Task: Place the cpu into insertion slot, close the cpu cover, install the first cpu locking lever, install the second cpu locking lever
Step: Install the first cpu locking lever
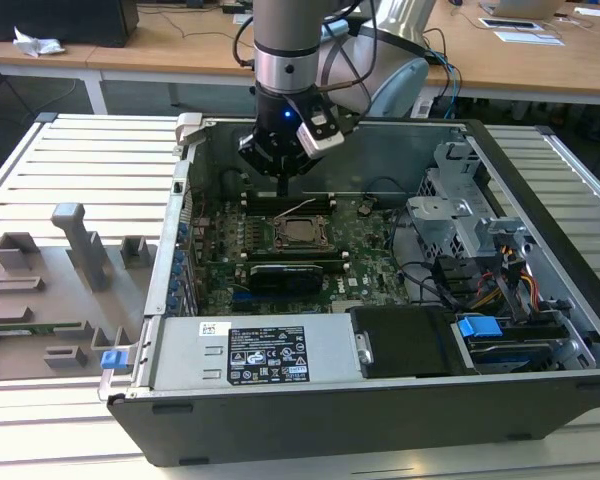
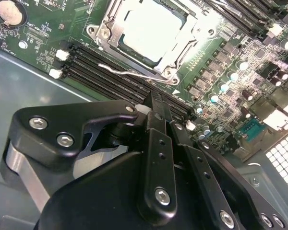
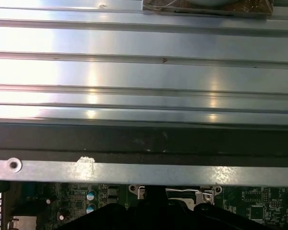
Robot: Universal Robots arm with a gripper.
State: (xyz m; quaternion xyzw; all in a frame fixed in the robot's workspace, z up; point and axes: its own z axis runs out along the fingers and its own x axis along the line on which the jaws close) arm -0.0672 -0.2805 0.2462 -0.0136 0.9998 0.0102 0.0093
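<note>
The cpu (image 2: 151,29) lies flat in the insertion slot (image 1: 298,232) on the green board, its silver top showing. The cpu cover (image 2: 111,34) lies down around it as a silver frame. A thin wire locking lever (image 2: 127,71) stands loose along the slot's edge beside the memory slots; in the exterior view the lever (image 1: 298,208) slants up behind the slot. My gripper (image 2: 155,99) hangs just above this lever, fingers pressed together with nothing between them. In the exterior view the gripper (image 1: 283,188) hovers behind the slot, inside the case.
Long black memory slots (image 2: 101,60) run beside the socket. A black card (image 1: 285,272) lies in front of it, then the power supply (image 1: 265,352). A drive cage (image 1: 460,210) and cables fill the exterior view's right. Grey fixtures (image 1: 50,290) stand outside the case.
</note>
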